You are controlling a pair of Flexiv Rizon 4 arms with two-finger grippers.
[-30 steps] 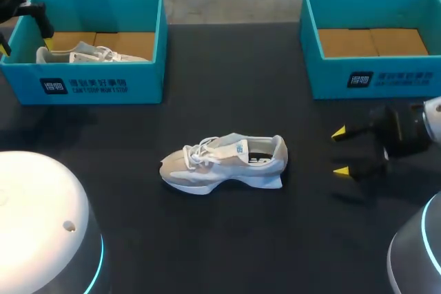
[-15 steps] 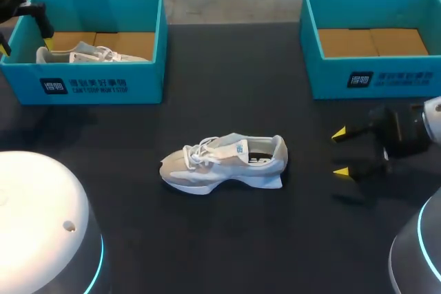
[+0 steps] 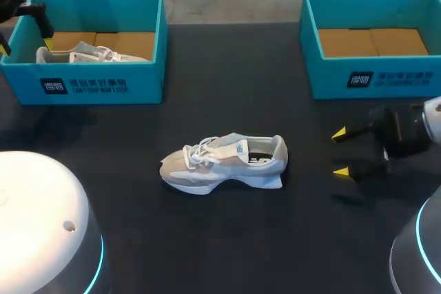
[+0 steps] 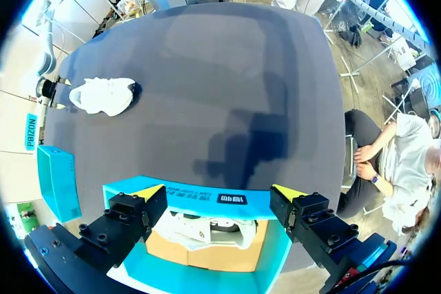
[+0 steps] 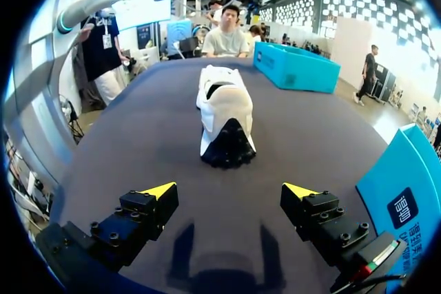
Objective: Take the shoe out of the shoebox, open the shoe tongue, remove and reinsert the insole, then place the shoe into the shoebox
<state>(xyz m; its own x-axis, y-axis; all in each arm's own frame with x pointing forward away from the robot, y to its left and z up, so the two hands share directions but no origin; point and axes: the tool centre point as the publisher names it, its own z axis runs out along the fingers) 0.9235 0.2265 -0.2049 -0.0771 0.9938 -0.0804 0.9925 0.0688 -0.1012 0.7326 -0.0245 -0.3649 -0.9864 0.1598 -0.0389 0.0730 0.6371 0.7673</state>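
Right wrist view is giving you the clearest line: your right gripper (image 5: 231, 191) is hovering low over the dark table (image 5: 138, 142), its yellow-tipped fingers spread wide and pinching nothing. Just ahead of it, the white sneaker (image 5: 224, 111) is standing on its sole with the heel facing the fingers and the toe pointing away. Beyond that, the teal left shoebox (image 5: 296, 67) is sitting at the far side.

From the head view, the sneaker (image 3: 224, 163) is resting in the middle of the table, well apart from both boxes. The right shoebox (image 3: 372, 77) is showing only its cardboard floor. So you are looking at a shoe that is out of its box, and the step in hand appears to be opening the tongue. The laces are looking bunched over the tongue and the tongue is not lifted; whether the insole is seated I cannot tell.

Your left gripper (image 4: 218, 191) is hanging over the left shoebox with its fingers wide apart too, a second sneaker (image 4: 207, 228) lying in the box beneath it — nothing is being held there.

For the next move you are likely needing both arms at the shoe: one steadying the heel, the other coming in from above to catch the tongue's edge. The left arm is having the longer way to travel.
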